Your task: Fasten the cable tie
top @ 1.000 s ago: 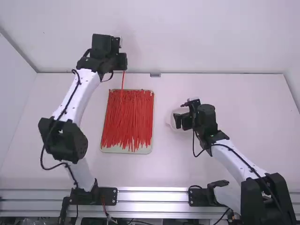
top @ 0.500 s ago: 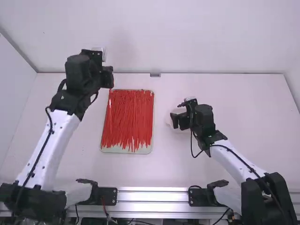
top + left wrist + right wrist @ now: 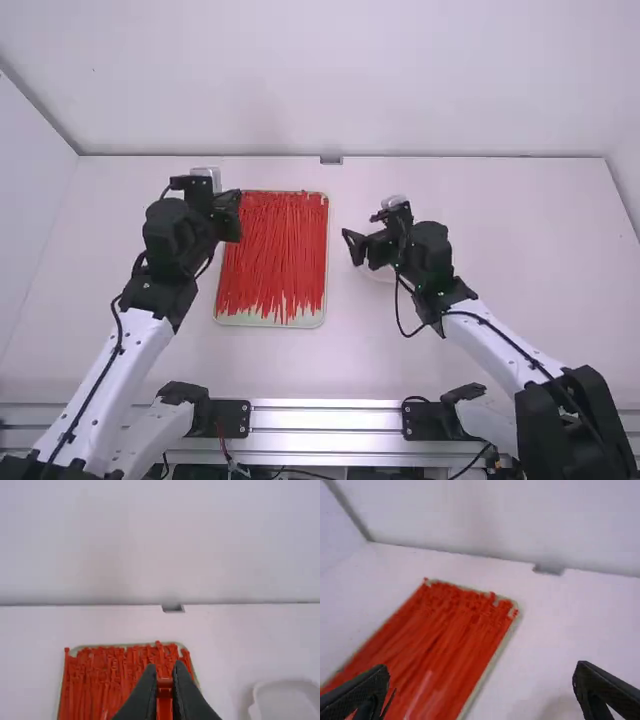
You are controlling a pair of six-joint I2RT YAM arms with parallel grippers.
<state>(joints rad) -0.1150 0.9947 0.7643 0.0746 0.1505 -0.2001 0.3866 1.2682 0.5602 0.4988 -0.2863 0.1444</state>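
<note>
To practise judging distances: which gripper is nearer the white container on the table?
Right. The right gripper hangs directly at the white container, beside the tray; the left gripper sits at the tray's far-left corner, across the tray from it.

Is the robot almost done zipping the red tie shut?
Not yet, it is near the start. Done: one red cable tie is picked out from the pile on the tray. In hand: the left jaws are shut on it. Left: the right jaws are open and hold nothing, so the tie likely needs its tail threaded through its head and pulled tight.
</note>
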